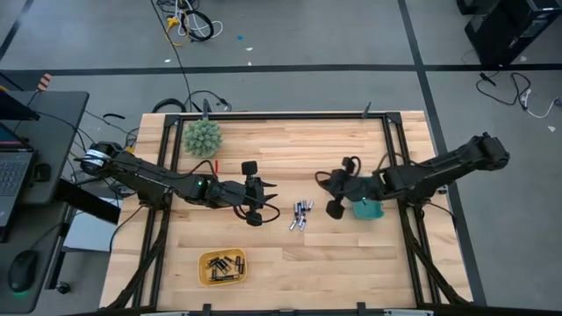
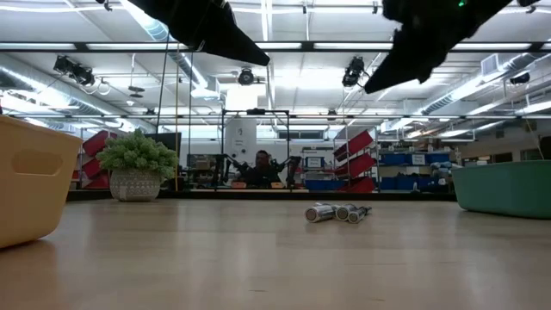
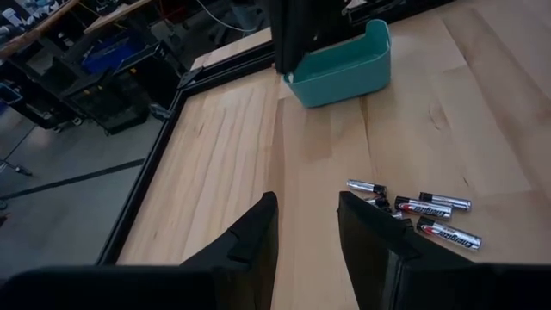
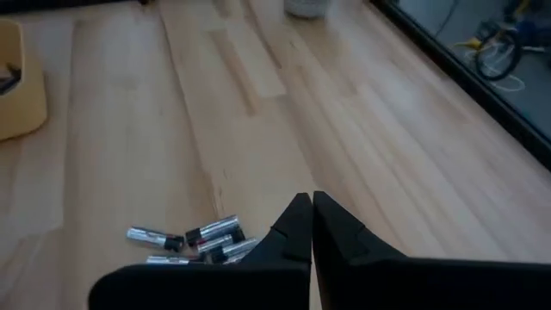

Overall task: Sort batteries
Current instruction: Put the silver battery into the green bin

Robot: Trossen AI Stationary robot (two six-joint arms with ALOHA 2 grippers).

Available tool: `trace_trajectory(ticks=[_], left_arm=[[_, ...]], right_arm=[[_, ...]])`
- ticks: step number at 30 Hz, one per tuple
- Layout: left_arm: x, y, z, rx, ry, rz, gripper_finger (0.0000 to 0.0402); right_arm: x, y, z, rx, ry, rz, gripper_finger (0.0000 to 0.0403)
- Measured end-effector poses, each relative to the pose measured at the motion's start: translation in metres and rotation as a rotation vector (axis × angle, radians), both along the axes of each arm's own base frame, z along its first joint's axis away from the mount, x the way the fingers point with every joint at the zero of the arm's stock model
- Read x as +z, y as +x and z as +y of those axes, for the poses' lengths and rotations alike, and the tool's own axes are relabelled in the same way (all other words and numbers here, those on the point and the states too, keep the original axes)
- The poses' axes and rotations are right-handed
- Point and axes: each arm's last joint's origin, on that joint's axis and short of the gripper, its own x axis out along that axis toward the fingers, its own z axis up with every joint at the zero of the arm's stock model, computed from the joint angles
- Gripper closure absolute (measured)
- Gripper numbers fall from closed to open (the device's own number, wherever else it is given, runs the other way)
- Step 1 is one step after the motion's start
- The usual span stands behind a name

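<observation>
Several small silver-and-black batteries (image 1: 301, 213) lie loose in a pile at the middle of the table, also seen in the low view (image 2: 337, 212). More batteries lie in the yellow tray (image 1: 221, 267) near the front edge. My left gripper (image 1: 269, 200) hovers open just left of the pile, which shows ahead of its fingers (image 3: 422, 211). My right gripper (image 1: 334, 209) hangs shut above the table, between the pile and the teal tray (image 1: 369, 209). Nothing shows between its fingers (image 4: 310, 215), and the batteries (image 4: 194, 239) lie off to one side of them.
A spiky green ball (image 1: 202, 137) in a pot stands at the far left of the table. The black frame rails (image 1: 399, 158) run along the table's edges. Bare wood lies between the pile and the yellow tray (image 2: 30, 176).
</observation>
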Motion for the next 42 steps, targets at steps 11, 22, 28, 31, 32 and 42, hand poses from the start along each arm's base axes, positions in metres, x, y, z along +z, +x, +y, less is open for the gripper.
trace_trajectory(ticks=[11,22,28,31,32,42], left_arm=[[0.0,0.0,0.0,0.002,-0.003,0.002,0.0282],[0.0,0.0,0.0,0.002,-0.005,0.0,0.0282],[0.0,0.0,0.0,0.003,-0.005,0.002,0.0282],[-0.001,0.0,0.0,0.003,-0.005,0.004,0.0282],[-0.001,0.0,0.0,0.003,-0.005,0.004,0.0282],[-0.001,0.0,0.0,0.003,-0.004,0.005,0.0282]], right_arm=[[-0.051,0.037,-0.008,0.126,-0.018,0.184,0.0402],[-0.083,0.046,-0.001,0.26,-0.108,0.343,0.0365],[-0.094,0.046,0.005,0.302,-0.13,0.393,0.0317],[-0.094,0.046,0.008,0.318,-0.139,0.396,0.0294],[-0.094,0.046,0.008,0.324,-0.144,0.399,0.0288],[-0.112,0.049,0.008,0.331,-0.152,0.462,0.0255]])
